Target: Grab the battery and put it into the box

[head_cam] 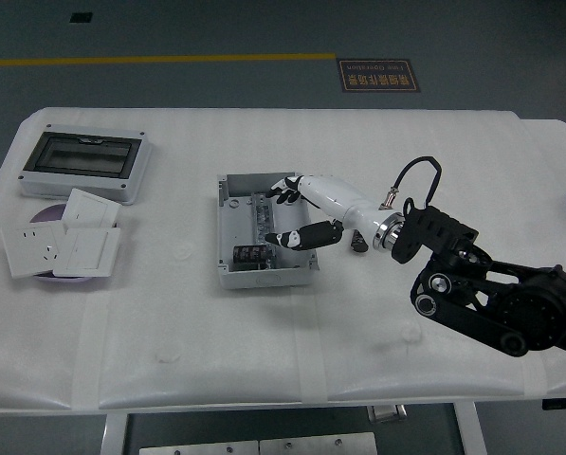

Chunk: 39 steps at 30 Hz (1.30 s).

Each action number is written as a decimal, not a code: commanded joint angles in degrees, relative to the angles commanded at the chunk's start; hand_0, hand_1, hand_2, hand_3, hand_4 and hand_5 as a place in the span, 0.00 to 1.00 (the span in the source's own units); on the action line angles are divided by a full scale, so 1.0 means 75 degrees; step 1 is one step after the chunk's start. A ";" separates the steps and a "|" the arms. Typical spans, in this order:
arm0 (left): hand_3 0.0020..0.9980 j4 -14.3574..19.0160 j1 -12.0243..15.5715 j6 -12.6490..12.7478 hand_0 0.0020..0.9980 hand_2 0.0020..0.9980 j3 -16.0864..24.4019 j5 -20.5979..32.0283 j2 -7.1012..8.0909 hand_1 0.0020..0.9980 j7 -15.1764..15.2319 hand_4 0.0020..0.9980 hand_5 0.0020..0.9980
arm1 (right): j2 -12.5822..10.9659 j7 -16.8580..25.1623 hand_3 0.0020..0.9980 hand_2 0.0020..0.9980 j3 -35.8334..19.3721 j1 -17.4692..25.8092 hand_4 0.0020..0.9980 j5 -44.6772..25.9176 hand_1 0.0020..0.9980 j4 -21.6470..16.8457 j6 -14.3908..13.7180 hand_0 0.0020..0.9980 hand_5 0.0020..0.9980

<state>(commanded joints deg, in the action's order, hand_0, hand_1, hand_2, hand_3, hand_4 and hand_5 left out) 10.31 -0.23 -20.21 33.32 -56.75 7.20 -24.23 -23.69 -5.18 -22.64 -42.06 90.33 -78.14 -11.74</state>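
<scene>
The grey open box [228, 227] stands at the table's middle. A dark battery [248, 254] lies inside it near the front wall. My right hand [284, 216] reaches over the box's right half from the right, its fingers spread and holding nothing, just right of and above that battery. A second dark battery [358, 243] lies on the table right of the box, partly hidden behind my white forearm [344, 204]. The left arm is out of view.
A grey enclosure with a dark window [83, 163] sits at the back left. In front of it, white socket plates [60, 244] lie stacked over a purple dish [44, 214]. My black right arm [491, 299] covers the table's right side.
</scene>
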 joint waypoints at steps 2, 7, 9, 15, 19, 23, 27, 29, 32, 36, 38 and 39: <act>0.50 0.0000 -0.0008 -0.0001 0.73 0.47 -0.0021 0.0015 -0.0001 0.68 0.0003 0.36 0.00 | -0.0009 0.0015 0.96 0.84 0.0003 0.0010 0.99 -0.0030 0.80 0.0030 0.0011 0.89 0.62; 0.50 0.0000 -0.0013 0.0003 0.73 0.47 -0.0045 0.0036 -0.0003 0.68 0.0012 0.36 0.00 | -0.0251 0.0016 0.96 0.84 -0.0080 0.0007 0.99 0.0029 0.80 0.0297 -0.0021 0.89 0.62; 0.50 0.0000 -0.0009 0.0003 0.73 0.47 -0.0039 0.0031 0.0003 0.68 0.0012 0.36 0.00 | -0.0372 0.0008 0.96 0.84 -0.0099 -0.0002 1.00 0.0059 0.81 0.0508 -0.0024 0.90 0.66; 0.50 0.0000 -0.0021 0.0012 0.73 0.47 -0.0085 0.0077 0.0012 0.68 0.0035 0.36 0.00 | -0.0656 -0.0044 0.95 0.83 -0.0106 -0.0007 1.00 0.0225 0.81 0.1290 0.0041 0.90 0.65; 0.50 0.0000 -0.0030 0.0018 0.73 0.47 -0.0145 0.0148 0.0017 0.68 0.0048 0.36 0.00 | -0.0767 -0.0104 0.95 0.83 0.0095 -0.0007 1.00 0.0267 0.81 0.1655 0.0131 0.90 0.65; 0.50 0.0000 -0.0027 0.0015 0.73 0.48 -0.0144 0.0154 0.0025 0.68 0.0044 0.36 0.00 | -0.0804 -0.0197 0.92 0.82 0.0357 -0.0017 1.00 0.0368 0.80 0.1809 0.0251 0.89 0.67; 0.50 0.0000 -0.0032 0.0018 0.73 0.48 -0.0182 0.0185 0.0031 0.68 0.0053 0.37 0.00 | -0.0804 -0.0311 0.91 0.81 0.0563 -0.0038 1.00 0.0609 0.79 0.1844 0.0376 0.89 0.68; 0.50 0.0000 -0.0034 0.0023 0.73 0.48 -0.0220 0.0220 0.0033 0.68 0.0066 0.37 0.00 | -0.0789 -0.0345 0.91 0.81 0.0644 -0.0053 1.00 0.0713 0.79 0.1878 0.0412 0.89 0.68; 0.50 0.0000 -0.0036 0.0029 0.73 0.47 -0.0243 0.0249 0.0038 0.68 0.0076 0.37 0.00 | -0.0766 -0.0373 0.90 0.80 0.0689 -0.0064 1.00 0.0821 0.79 0.1944 0.0429 0.89 0.68; 0.50 0.0000 -0.0038 0.0047 0.73 0.47 -0.0263 0.0304 0.0050 0.68 0.0104 0.37 0.00 | -0.0748 -0.0388 0.90 0.80 0.0714 -0.0068 1.00 0.0928 0.79 0.2025 0.0402 0.89 0.68; 0.50 0.0000 -0.0041 0.0056 0.73 0.47 -0.0255 0.0326 0.0054 0.68 0.0117 0.37 0.00 | -0.0736 -0.0393 0.90 0.80 0.0757 -0.0070 1.00 0.0953 0.78 0.2071 0.0380 0.88 0.69; 0.50 0.0000 -0.0041 0.0060 0.73 0.47 -0.0263 0.0347 0.0055 0.68 0.0123 0.37 0.00 | -0.0729 -0.0400 0.90 0.80 0.0779 -0.0069 1.00 0.0967 0.78 0.2092 0.0371 0.88 0.69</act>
<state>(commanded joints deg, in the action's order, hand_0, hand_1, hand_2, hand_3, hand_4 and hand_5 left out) 10.31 -0.54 -19.76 31.35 -54.15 7.61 -23.31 -29.16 -8.18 -16.79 -42.58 97.59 -62.45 -8.96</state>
